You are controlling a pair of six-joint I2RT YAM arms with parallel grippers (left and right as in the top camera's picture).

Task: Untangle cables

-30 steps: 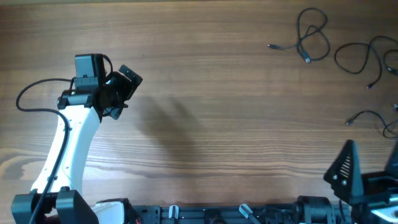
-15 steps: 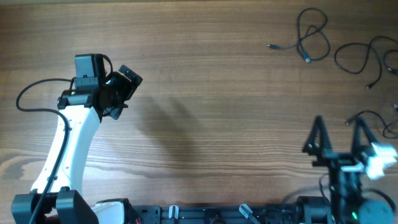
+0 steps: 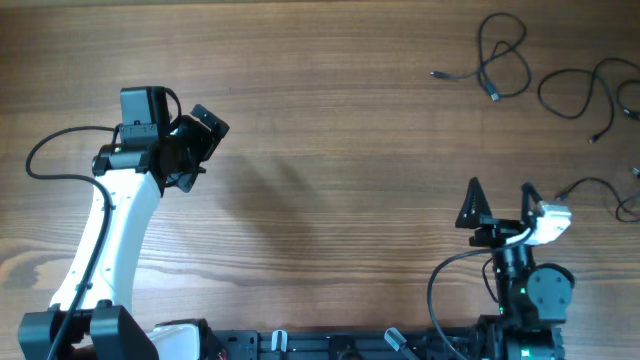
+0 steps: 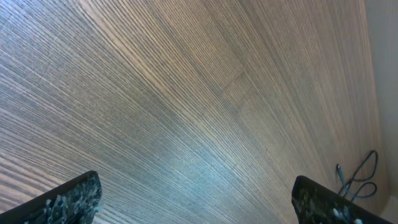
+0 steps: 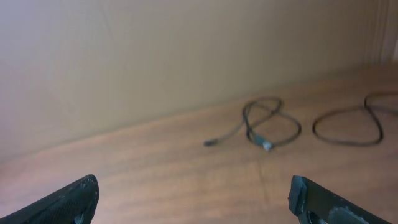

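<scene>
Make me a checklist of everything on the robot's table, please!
Surface: wooden table, streaky grain.
Job's things: thin black cables lie in loose loops at the far right; another cable lies just right of the right gripper, not touching it.
Clutter: nothing seen.
Grippers: left gripper open, holding nothing; right gripper open, holding nothing.
Cables: thick arm cable loops at the table's left side.
Surroundings: plain beige wall behind the table.

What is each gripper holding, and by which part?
Nothing. The left gripper and right gripper are both open and empty; the thin black cables lie untouched on the wooden table.
</scene>
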